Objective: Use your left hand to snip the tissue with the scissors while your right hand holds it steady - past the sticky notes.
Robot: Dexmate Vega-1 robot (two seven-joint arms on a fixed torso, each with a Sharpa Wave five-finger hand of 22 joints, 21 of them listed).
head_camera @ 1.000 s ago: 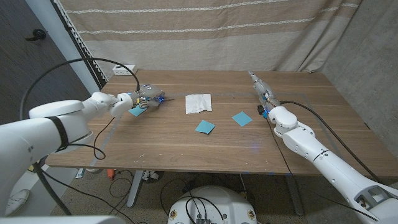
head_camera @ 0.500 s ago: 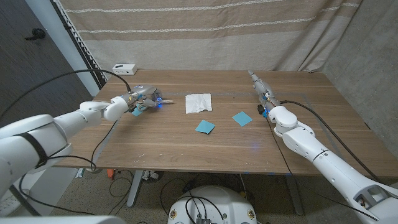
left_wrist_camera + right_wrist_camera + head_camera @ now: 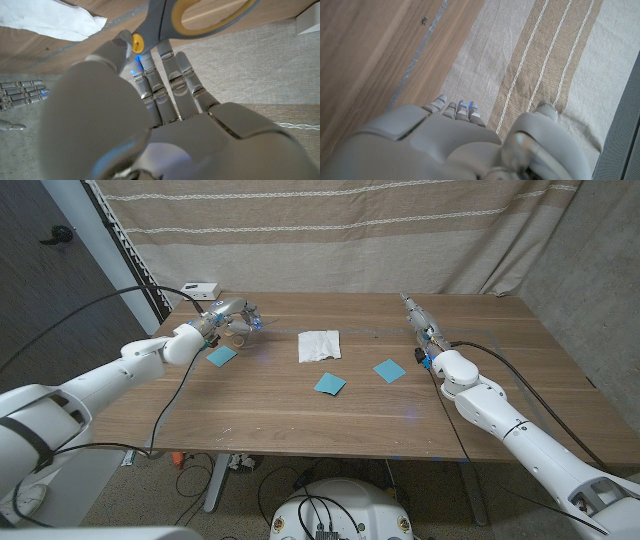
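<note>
on the wooden table [image 3: 300,400], tissue [image 3: 319,345] lies beside scissors-holding left hand [image 3: 228,320] fingers [image 3: 165,85]

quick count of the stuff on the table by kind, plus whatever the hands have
sticky notes: 3
tissue: 1
scissors: 1, held in the left hand
white box: 1
total: 6

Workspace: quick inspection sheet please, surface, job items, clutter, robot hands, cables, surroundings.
Surface: wooden table, tape lines on it.
Job items: tissue lying mid-table; scissors in the left robot hand.
Clutter: three blue sticky notes on the table; white box at far left corner.
Robot hands: left holds the scissors above the table; right robot hand holds nothing, fingers extended.
Cables: black cable looping along left arm.
Surroundings: striped curtain behind.
</note>
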